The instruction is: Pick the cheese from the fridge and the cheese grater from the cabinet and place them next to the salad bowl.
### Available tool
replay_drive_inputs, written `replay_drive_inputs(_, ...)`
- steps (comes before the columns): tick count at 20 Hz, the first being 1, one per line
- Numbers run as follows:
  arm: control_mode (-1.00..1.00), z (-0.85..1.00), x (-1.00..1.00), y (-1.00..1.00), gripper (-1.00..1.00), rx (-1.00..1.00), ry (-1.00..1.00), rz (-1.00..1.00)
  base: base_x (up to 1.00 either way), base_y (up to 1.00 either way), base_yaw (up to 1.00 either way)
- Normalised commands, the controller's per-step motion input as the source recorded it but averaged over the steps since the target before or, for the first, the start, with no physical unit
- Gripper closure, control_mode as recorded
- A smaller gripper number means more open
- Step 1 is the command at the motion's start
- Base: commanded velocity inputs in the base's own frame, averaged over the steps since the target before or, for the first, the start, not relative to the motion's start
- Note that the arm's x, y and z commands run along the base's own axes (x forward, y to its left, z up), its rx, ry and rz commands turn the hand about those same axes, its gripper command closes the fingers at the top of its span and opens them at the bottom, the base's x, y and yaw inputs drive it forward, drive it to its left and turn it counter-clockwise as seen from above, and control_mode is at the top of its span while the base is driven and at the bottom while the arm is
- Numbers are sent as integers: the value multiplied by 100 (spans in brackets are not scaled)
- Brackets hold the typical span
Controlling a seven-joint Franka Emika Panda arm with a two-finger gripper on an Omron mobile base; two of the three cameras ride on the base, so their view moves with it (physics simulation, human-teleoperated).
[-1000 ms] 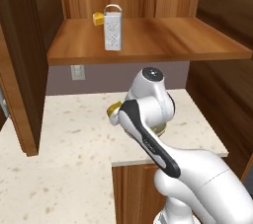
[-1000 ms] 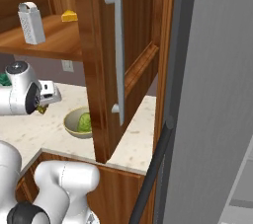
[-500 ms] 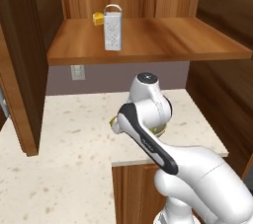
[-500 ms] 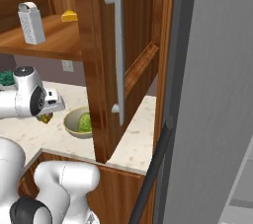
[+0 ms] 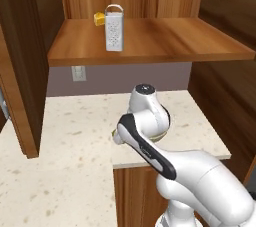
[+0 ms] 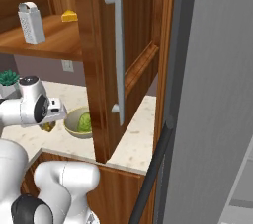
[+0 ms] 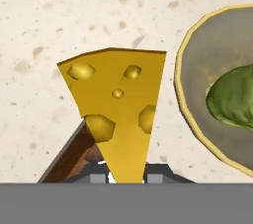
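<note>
Gripper is clamping tight on the cheese, hanging it over the counter just beside the bowl. Letting go this high is risking the wedge tipping onto the rim.

My speckled counter carries the salad bowl. My cabinet shelf holds the cheese grater and a yellow wedge.
</note>
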Motion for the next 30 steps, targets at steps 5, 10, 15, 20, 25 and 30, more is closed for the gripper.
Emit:
replay_drive_inputs(5, -100, -39, 3, -12, 100, -6, 0, 0, 0, 0, 0)
replay_drive_inputs(10, -100, -42, 6, -11, 100, -2, 0, 0, 0, 0, 0)
replay_drive_inputs(15, -100, -40, 23, -4, 100, 0, 1, 0, 0, 0, 0)
replay_drive_inputs(20, -100, -33, 20, 0, 100, 0, 0, 0, 0, 0, 0)
replay_drive_inputs(25, -100, -24, 19, 0, 100, 0, 0, 0, 0, 0, 0)
replay_drive_inputs(30, -100, -19, 12, 0, 100, 0, 2, 0, 0, 0, 0)
